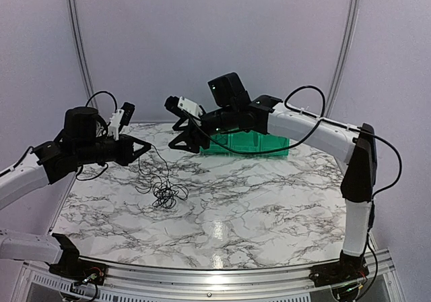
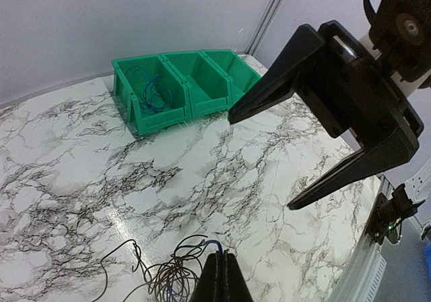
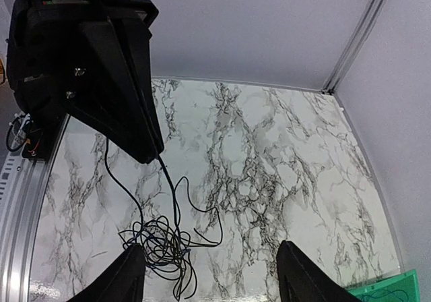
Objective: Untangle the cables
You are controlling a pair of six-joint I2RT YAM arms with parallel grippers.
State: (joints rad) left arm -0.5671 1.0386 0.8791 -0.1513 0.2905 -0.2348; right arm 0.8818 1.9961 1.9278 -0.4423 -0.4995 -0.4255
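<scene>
Left gripper (image 1: 146, 147) pinching one strand of cables (image 1: 163, 193), raised so tangle loosens at centre-left of frame; right gripper (image 1: 176, 133) spread wide opposite, likely ready for second strand

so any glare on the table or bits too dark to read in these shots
Top external: one bright glare patch on the marble table near the front; the cables are readable. Left wrist: soft sheen on the marble, and the right gripper looms dark with open jaws. Right wrist: the left gripper is near-black with little detail, but the cables contrast well.
</scene>
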